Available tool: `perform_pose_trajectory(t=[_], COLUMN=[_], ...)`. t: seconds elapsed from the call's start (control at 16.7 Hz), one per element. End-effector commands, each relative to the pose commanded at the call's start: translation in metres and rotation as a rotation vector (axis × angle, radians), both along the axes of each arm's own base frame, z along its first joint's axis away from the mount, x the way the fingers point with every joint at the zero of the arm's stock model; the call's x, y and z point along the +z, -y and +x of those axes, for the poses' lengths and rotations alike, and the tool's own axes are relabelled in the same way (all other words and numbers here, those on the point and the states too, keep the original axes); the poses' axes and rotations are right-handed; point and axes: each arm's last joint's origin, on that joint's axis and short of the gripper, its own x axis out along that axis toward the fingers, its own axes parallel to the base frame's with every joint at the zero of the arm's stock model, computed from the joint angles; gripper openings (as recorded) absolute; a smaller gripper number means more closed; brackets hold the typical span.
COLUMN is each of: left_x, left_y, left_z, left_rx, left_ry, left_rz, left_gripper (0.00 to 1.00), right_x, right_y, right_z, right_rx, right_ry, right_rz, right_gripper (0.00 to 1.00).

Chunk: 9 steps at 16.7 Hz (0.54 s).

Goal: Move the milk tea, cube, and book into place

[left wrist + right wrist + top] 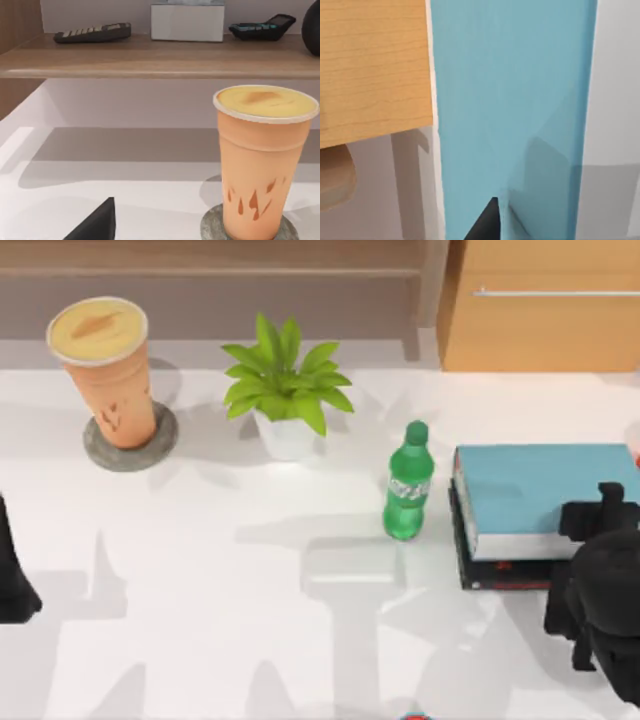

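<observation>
The milk tea, a tall orange-tan cup with a creamy top, stands upright on a grey coaster at the back left; the left wrist view has the milk tea close by. The light-blue book lies flat on a thin black book at the right. My right gripper hovers over the blue book's front right part, and the book's cover sits close beneath the right wrist camera. My left gripper is parked at the table's left edge. The cube is out of view.
A potted green plant stands at the back middle and a green bottle just left of the books. A wooden cabinet is at the back right. A shelf behind the table carries a calculator and a box.
</observation>
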Motion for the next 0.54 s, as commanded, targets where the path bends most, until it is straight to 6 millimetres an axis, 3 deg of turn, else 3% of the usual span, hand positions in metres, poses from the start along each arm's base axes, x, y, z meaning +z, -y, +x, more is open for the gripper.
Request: perform_pose_trajectory(t=[0.18, 0.54], left_x=[0.0, 0.0], left_y=[0.0, 0.0], left_z=[0.0, 0.0], left_rx=[0.0, 0.0], left_ry=[0.0, 0.0], left_rz=[0.0, 0.0], left_gripper=[1.0, 1.0], right_x=[0.0, 0.0], right_y=[0.0, 0.0], right_z=[0.0, 0.0], right_rx=[0.0, 0.0], right_ry=[0.0, 0.0], right_rz=[0.0, 0.0], right_gripper=[0.98, 1.0])
